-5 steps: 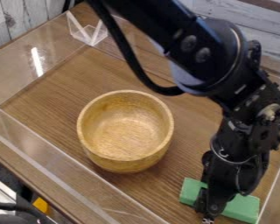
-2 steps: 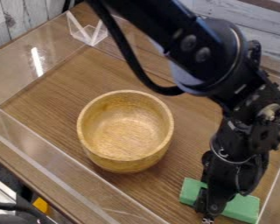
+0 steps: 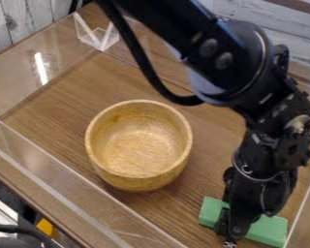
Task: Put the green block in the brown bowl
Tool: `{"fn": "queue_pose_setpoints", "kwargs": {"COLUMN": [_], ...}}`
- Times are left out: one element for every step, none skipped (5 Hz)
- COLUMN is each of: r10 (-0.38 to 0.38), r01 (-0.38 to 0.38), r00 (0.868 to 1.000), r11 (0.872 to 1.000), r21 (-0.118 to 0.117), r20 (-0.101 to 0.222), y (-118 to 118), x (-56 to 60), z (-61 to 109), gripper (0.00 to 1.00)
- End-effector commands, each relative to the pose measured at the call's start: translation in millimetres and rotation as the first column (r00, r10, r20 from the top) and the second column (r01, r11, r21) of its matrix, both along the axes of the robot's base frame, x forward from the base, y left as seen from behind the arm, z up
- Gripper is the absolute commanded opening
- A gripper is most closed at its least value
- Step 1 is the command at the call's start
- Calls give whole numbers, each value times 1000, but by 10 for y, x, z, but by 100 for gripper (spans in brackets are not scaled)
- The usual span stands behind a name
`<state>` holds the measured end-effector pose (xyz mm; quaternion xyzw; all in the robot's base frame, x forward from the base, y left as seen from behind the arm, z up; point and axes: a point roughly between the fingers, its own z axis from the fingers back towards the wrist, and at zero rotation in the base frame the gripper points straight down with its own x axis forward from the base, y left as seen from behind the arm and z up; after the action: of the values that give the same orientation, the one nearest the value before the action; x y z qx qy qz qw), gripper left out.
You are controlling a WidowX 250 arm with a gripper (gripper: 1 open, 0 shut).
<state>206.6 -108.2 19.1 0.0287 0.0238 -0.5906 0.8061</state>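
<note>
No writing, label, brand mark, number or sign can be read anywhere in the camera view; every visible surface appears plain and unmarked at this size.

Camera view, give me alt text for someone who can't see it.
A black robot arm's tool is shut on a green block lying on a wooden table. An empty brown bowl sits to the left of it.

Black arm bent down, jaws closed, pointing downward.
</note>
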Motion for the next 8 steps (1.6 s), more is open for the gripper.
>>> {"fn": "queue_pose_setpoints", "kwargs": {"r10": [25,28,30,32,34,35,36,36], "r01": [-25,-28,-30,-32,-34,-35,-36,-36], "r00": [1000,1000,1000,999,999,999,999,999], "r11": [1000,1000,1000,999,999,999,999,999], "r21": [5,7,9,10,11,13,14,16], "r20": [8,8,9,10,11,13,14,14], "y": [68,75,86,96,106,115,124,132], "x": [27,28,25,22,21,21,20,20], "z": [19,20,42,65,94,129,163,202], "gripper": [0,0,0,0,0,0,0,0]}}
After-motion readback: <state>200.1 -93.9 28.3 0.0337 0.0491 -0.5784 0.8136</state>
